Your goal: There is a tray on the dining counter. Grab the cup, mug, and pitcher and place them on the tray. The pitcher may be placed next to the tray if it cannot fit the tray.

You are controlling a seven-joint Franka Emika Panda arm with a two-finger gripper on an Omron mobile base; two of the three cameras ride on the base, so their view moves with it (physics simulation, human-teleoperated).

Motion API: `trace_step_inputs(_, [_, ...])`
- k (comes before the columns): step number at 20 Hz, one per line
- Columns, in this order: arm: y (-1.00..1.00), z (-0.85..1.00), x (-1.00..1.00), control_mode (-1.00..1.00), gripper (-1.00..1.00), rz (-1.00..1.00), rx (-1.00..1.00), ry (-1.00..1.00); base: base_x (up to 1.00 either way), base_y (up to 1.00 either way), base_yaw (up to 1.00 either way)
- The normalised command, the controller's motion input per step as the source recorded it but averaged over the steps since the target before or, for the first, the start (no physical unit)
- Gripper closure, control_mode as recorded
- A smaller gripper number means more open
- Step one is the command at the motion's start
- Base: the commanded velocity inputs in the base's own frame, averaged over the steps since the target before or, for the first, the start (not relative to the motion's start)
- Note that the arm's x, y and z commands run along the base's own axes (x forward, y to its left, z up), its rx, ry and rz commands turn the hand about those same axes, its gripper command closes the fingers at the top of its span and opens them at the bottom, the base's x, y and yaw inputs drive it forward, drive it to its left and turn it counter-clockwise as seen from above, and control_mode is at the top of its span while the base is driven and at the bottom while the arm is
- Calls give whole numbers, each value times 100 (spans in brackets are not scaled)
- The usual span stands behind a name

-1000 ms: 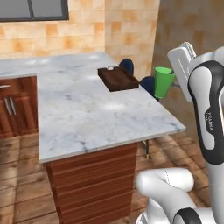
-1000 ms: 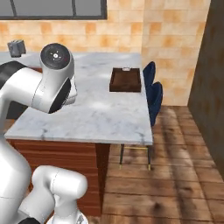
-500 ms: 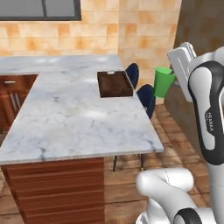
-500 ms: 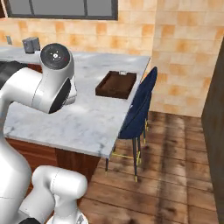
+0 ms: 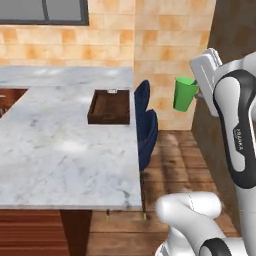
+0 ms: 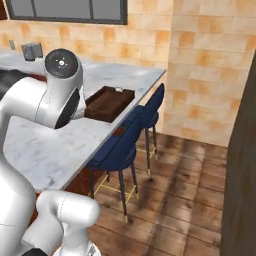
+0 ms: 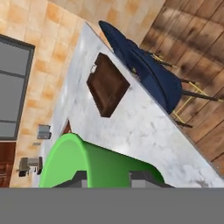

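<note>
My gripper [image 5: 196, 93] is shut on the cup [image 5: 184, 94], a bright green tumbler held in the air to the right of the dining counter [image 5: 60, 150], off its edge. The hand view has the cup [image 7: 87, 164] lying large across the bottom, with the gripper [image 7: 109, 179] clamped on its rim. The dark brown tray [image 5: 109, 107] sits at the counter's far right edge, left of and below the cup. The tray [image 6: 109, 104] [image 7: 107, 89] holds nothing. The mug and pitcher are out of view.
Two blue chairs [image 5: 146, 125] [image 6: 125, 145] stand along the counter's right side, between the tray and the cup. Wooden floor [image 6: 190, 190] lies to the right, bounded by a tiled wall [image 6: 210, 70] and a dark, shaded wall.
The whole scene has shifted in both base views, so the base has moved. The tray and counter now lie further left. The gripper still holds the cup.
</note>
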Motion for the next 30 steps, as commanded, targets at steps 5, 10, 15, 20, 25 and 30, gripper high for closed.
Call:
trace_step_inputs(5, [0,0,0,100,100,0,0,0,50,-99,0])
trace_step_inputs(10, [0,0,0,100,100,0,0,0,81,-75,0])
trace_step_inputs(15, [0,0,0,100,100,0,0,0,91,-44,11])
trace_step_inputs(20, [0,0,0,100,100,0,0,0,86,-49,51])
trace_step_inputs(25, [0,0,0,100,100,0,0,0,52,-45,73])
trace_step_inputs(30, [0,0,0,100,100,0,0,0,35,-56,73])
